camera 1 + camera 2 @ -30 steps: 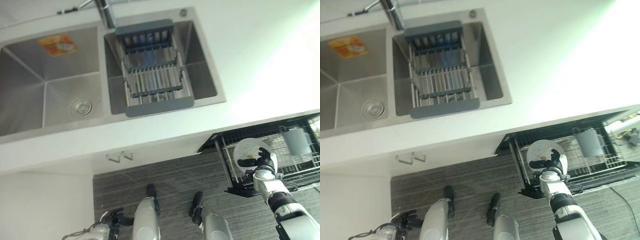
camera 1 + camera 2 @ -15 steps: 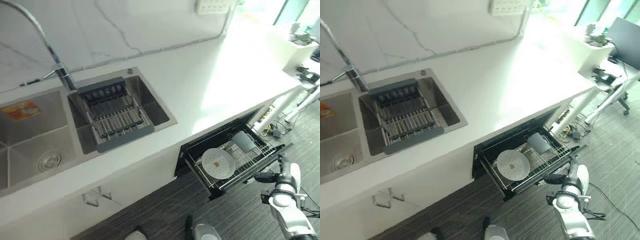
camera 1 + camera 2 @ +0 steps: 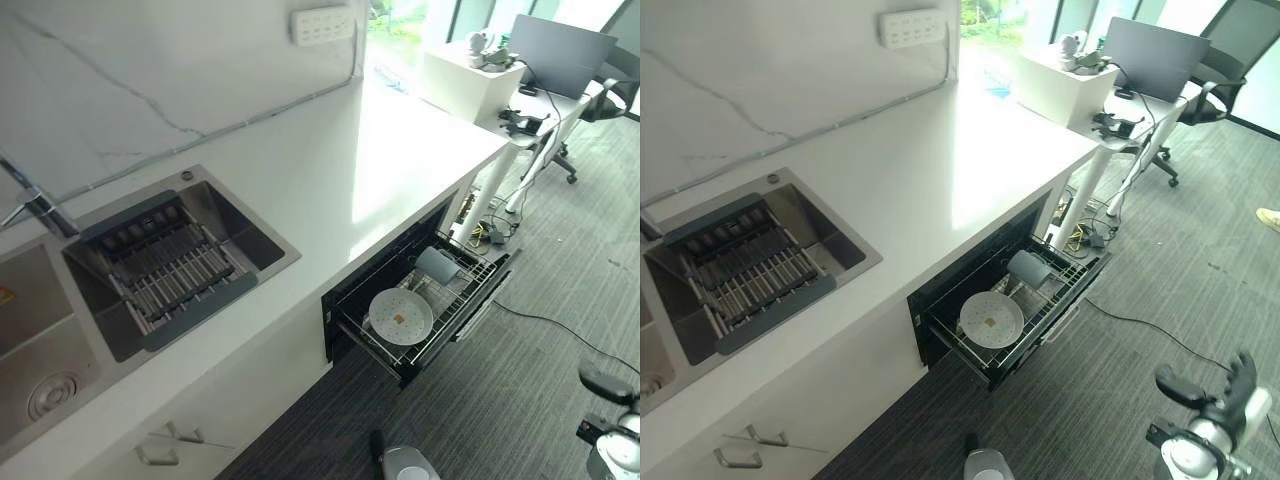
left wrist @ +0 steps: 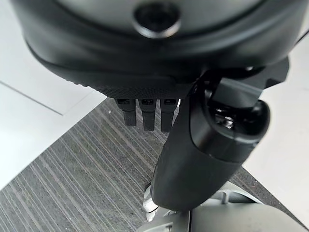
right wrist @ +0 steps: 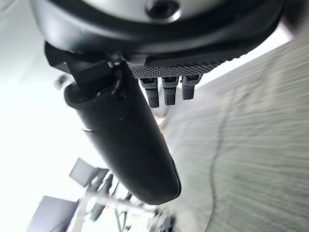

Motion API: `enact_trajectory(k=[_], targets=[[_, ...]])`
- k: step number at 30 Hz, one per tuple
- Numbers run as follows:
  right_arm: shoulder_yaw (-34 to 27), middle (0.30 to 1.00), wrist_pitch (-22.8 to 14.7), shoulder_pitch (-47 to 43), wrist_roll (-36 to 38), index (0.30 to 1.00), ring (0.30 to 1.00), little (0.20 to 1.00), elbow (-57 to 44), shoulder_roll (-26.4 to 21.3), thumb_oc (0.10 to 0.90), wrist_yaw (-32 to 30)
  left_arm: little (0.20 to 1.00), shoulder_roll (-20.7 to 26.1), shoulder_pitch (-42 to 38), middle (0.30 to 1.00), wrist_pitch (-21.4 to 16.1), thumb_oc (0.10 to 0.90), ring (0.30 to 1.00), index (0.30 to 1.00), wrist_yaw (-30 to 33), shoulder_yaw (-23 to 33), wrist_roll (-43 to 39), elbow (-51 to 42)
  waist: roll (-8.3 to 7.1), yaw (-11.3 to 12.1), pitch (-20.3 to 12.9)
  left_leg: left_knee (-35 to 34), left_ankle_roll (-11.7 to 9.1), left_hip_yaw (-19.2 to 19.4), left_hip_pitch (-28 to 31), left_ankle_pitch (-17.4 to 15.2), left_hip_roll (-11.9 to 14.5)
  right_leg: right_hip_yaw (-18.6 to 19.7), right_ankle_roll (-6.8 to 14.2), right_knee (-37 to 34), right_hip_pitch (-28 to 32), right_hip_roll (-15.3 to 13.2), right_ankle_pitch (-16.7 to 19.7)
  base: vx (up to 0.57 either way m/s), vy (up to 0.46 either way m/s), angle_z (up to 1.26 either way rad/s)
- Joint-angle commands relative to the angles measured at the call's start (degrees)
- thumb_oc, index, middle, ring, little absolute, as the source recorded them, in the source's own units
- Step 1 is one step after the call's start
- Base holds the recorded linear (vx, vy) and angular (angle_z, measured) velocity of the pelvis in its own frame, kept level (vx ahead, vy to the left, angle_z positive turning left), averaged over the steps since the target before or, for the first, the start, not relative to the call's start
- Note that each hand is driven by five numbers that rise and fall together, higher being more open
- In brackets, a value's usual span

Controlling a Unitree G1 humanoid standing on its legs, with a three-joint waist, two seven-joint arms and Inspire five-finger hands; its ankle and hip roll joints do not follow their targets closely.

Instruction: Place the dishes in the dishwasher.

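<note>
Plate [image 3: 401, 316]: flat in the pulled-out dishwasher rack [image 3: 474, 296], under the counter [image 3: 400, 150], with a grey cup [image 3: 437, 267] at its 1 o'clock.
Right hand [image 3: 1225, 398]: at 4 o'clock of the plate, well apart, over the floor; fingers straight, thumb spread, holding nothing.
Left hand [image 4: 145, 113]: fingers straight, relaxed, empty, above striped floor.
Sink [image 3: 40, 340]: at 9 o'clock of the plate, drainer [image 3: 170, 270] across it.

White plate [image 3: 400, 316] with orange centre, grey cup [image 3: 437, 266], white counter [image 3: 390, 150], grey striped floor [image 3: 530, 390]
</note>
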Motion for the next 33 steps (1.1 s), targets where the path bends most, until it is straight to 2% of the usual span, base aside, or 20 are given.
enact_trajectory(k=[1, 2, 6, 11, 14, 17, 23, 33], targets=[[-4.23, 0.9, -10.05, -5.9, 5.55, 0.9, 0.9, 0.9, -0.51, -3.41, 0.8, 1.72, 0.9, 0.46, -3.94, 0.9, -2.45, 0.8, 0.9, 0.9, -2.13, 0.51, -1.06, -0.7, -0.44, 1.22, 1.5, 2.4, 0.6, -3.44, -2.39, -5.39, -0.38, -2.52, 0.83, 7.72, 4.83, -0.02, -13.47, 0.03, -0.095, 0.1], [-3.46, 0.9, -13.8, -6.75, 4.38, 0.9, 0.9, 0.9, 3.72, -3.13, 0.8, 0.95, 0.9, 0.86, -4.52, 0.9, -2.39, 0.8, 0.9, 0.9, -2.52, -0.29, -0.9, -0.2, -0.12, 1.9, 1.39, 2.4, 0.44, -3.62, -2.53, -5.28, -0.42, -3.18, 0.75, 7.72, 4.96, -0.28, -13.58, 0.03, -0.106, 0.14], [0.26, 0.9, -12.55, -9.87, 5.73, 0.9, 0.9, 0.9, 13.87, -3.99, 0.8, 6.88, 0.9, 1.36, -5.81, 0.9, -1.14, 0.8, 0.9, 0.9, -3.08, -2.23, -0.58, 0.06, 0.62, 3.89, 1.72, 2.4, -0.05, -4.24, -3.07, -4.79, -0.68, -4.89, 0.32, 7.72, 5.63, -0.93, -14.16, 0.03, -0.069, 0.2], [5.27, 0.9, -10.21, -14.74, 4.27, 0.9, 0.9, 0.9, 21.67, -7.08, 0.8, 10.51, 0.9, 2.91, -7.05, 0.9, -1.29, 0.8, 0.9, 0.9, -2.91, -3.77, -1.23, -0.48, 1.06, 6.88, 2.95, 2.4, 0.02, -6.02, -4.03, -3.95, -1.31, -7.34, -0.72, 7.72, 6.31, -1.21, -14.52, 0.01, -0.096, 0.22], [8.15, 0.9, -8.28, -18.68, 3.26, 0.9, 0.9, 0.9, 24.24, -9.68, 0.8, 11.97, 0.9, 3.76, -8.67, 0.9, -1.21, 0.8, 0.9, 0.9, -2.81, -4.88, -2.22, -1.16, 1.68, 8.3, 4.72, 2.4, 0.03, -7.35, -5.54, -2.82, -1.91, -8.46, -1.89, 7.72, 5.82, -1.05, -14.58, -0.1, -0.077, 0.33], [12.34, 0.9, -6.18, -25.63, 3.66, 0.9, 0.9, 0.9, 27.41, -12.69, 0.8, 13.26, 0.9, 4.57, -11.32, 0.9, -1.52, 0.8, 0.9, 0.9, -3.51, -6.04, -2.81, -2.28, 3.08, 10.16, 8.24, 2.4, -0.19, -8.86, -8.07, -1.25, -2.23, -10.19, -3.06, 7.72, 4.03, -0.64, -14.19, -0.21, -0.049, 0.34], [19.33, 0.9, -4.51, -35.04, -0.75, 0.9, 0.9, 0.9, 30.09, -15.18, 0.8, 13.52, 0.9, 5.41, -13.11, 0.9, -3.01, 0.8, 0.9, 0.9, -1.82, -6.21, -3.89, -3.78, 4.43, 12.89, 12.25, 2.4, 0.09, -9.91, -10.57, -0.12, -3.38, -11.83, -3.97, 14.25, -0.92, -1.65, -16.44, -0.1, -0.033, 0.28], [25.55, 0.9, -4.16, -45.89, -4.76, 0.9, 0.9, 0.9, 31.75, -19.49, 0.8, 16.41, 0.9, 6.86, -13.32, 0.9, -5.99, 0.8, 0.9, 0.9, -1.31, -5.66, -2.35, -6.02, 5.31, 16.75, 15.18, 2.4, 0.0, -12.25, -13.46, 1.19, -3.9, -13.86, -4.15, 19.38, -5.43, -2.74, -17.4, 0.0, -0.014, 0.18]])
